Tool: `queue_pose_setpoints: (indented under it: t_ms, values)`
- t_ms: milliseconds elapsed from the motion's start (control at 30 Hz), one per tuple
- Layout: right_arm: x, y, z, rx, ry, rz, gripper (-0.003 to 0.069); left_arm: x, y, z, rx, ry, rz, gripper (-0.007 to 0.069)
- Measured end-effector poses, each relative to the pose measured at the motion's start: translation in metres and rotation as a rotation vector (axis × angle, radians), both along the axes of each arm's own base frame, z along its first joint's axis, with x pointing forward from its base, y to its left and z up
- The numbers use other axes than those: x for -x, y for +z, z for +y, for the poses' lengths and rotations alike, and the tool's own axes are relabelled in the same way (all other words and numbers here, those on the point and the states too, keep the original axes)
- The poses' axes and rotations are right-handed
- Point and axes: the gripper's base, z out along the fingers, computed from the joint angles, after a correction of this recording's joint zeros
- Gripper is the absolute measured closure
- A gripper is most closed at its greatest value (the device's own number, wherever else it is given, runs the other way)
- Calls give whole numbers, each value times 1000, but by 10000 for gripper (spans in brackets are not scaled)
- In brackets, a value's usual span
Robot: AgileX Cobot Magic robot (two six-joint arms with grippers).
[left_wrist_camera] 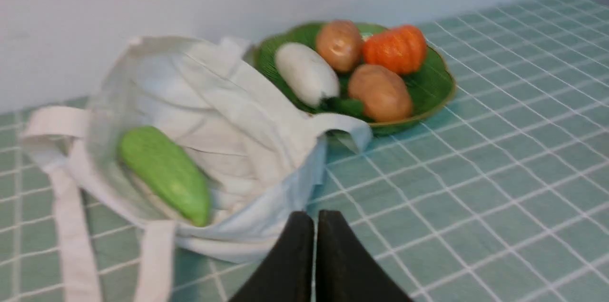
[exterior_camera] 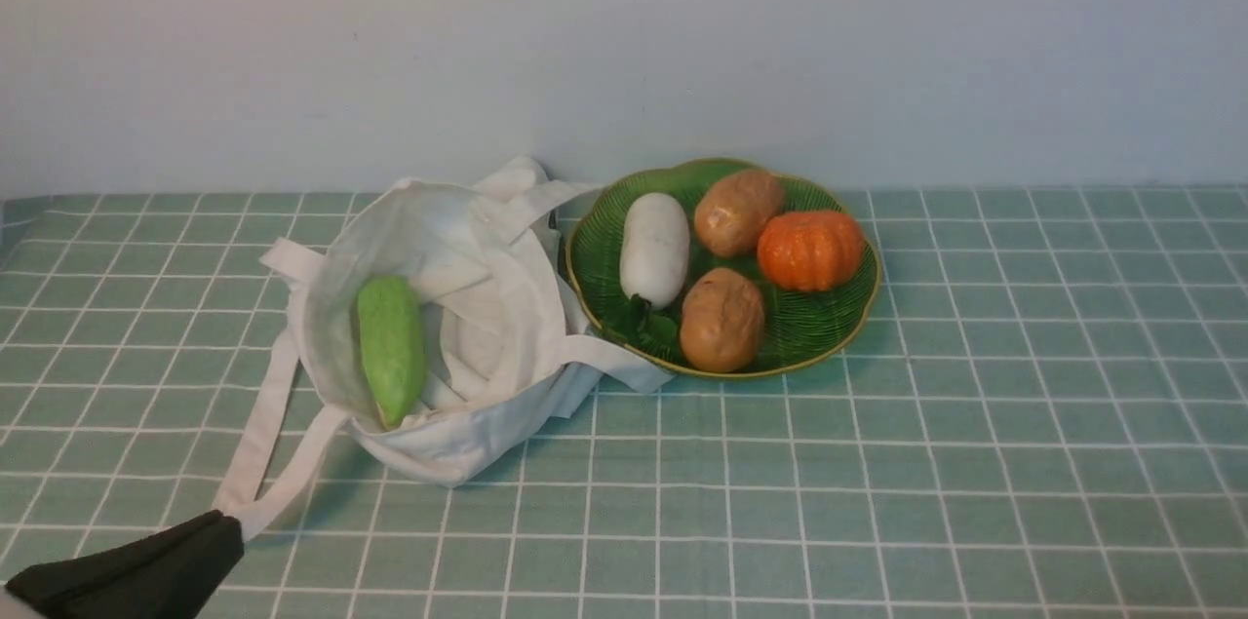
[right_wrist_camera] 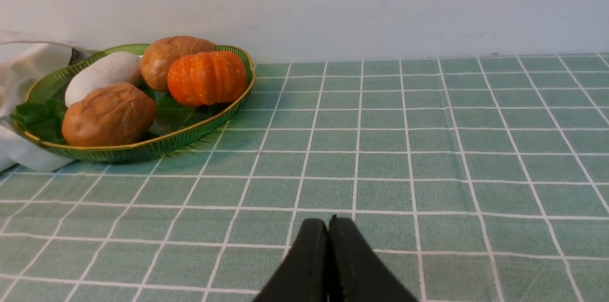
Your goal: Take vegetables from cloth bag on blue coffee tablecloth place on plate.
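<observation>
No text, label, brand, number or sign can be read on anything shown in these views.

Front view: raised above the near edge, facing the far edge and the wall (exterior_camera: 624, 34). From mid distance it takes in a broad stretch of tablecloth (exterior_camera: 975, 405), with the cloth bag (exterior_camera: 487, 327) and plate (exterior_camera: 829, 327).
Left wrist view: low on the left gripper (exterior_camera: 229, 526), toward the near-left corner, close to the cloth bag, angled toward the far edge.
Right wrist view: low over the right half, facing the far edge, farther from the plate.
Shared: all three see the plate; the right wrist view catches only the bag's edge.
</observation>
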Motion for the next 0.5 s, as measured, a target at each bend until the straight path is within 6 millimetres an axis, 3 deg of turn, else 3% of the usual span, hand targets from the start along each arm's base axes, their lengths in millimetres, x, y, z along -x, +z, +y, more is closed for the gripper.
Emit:
queue_pose_setpoints:
  t_ms: [200,500]
  values:
    - [0,0,0,0,0,0,673,9,-35,17,-61,183,-78,629]
    - [0,0,0,-1,0,0,673,15,-44,23,-150,254,-34,629]
